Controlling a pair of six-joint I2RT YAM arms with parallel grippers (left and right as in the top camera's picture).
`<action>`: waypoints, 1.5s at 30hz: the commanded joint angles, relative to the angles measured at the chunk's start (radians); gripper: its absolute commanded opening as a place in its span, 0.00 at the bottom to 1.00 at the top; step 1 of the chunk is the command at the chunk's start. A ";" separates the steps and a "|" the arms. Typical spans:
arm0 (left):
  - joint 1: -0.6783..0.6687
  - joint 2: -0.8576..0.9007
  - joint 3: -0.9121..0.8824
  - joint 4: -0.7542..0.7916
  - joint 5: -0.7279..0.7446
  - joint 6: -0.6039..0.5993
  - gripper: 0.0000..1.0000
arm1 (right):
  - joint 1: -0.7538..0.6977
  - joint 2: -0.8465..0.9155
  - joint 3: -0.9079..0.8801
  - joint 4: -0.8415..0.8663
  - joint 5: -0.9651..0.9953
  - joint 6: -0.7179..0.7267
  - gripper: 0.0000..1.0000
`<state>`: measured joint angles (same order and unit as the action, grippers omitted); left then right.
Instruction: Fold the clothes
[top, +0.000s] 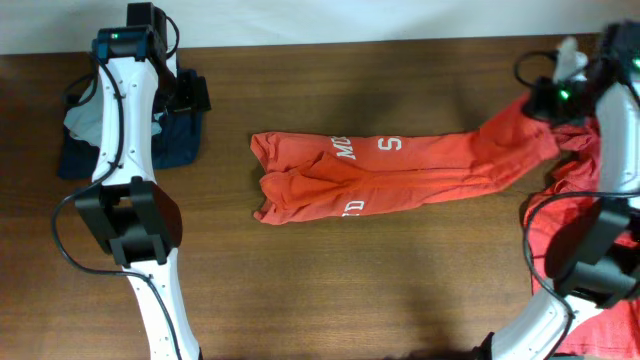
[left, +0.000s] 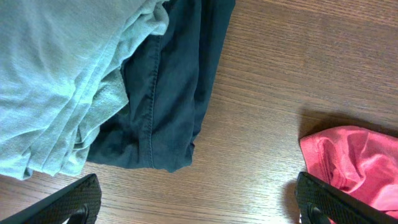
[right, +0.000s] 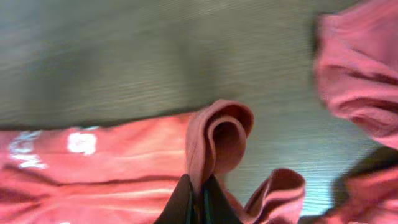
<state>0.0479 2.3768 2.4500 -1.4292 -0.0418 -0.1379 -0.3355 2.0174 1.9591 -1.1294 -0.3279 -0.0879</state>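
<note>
The limp, light orange-red T-shirt (top: 400, 172) lies stretched mid-table toward three o'clock, its far fold, probably the hem, pinched by the right gripper (right: 200, 198); the left gripper (left: 199, 205), spread empty, stays put.

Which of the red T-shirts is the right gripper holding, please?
The lettered shirt stretched across mid-table; the right gripper pinches a fold of it. The other shirt lies bunched at the right edge.
</note>
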 joint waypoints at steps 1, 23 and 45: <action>0.000 -0.021 0.018 -0.001 0.000 0.004 0.99 | 0.096 0.000 0.068 -0.035 -0.011 0.072 0.04; 0.001 -0.021 0.018 -0.001 0.000 0.004 0.99 | 0.594 0.120 0.042 -0.065 0.156 0.183 0.04; 0.001 -0.021 0.018 -0.001 0.000 0.004 0.99 | 0.649 0.166 0.042 -0.052 0.079 0.182 0.62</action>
<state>0.0479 2.3768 2.4500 -1.4292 -0.0418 -0.1379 0.2871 2.1830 2.0037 -1.1870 -0.2020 0.0906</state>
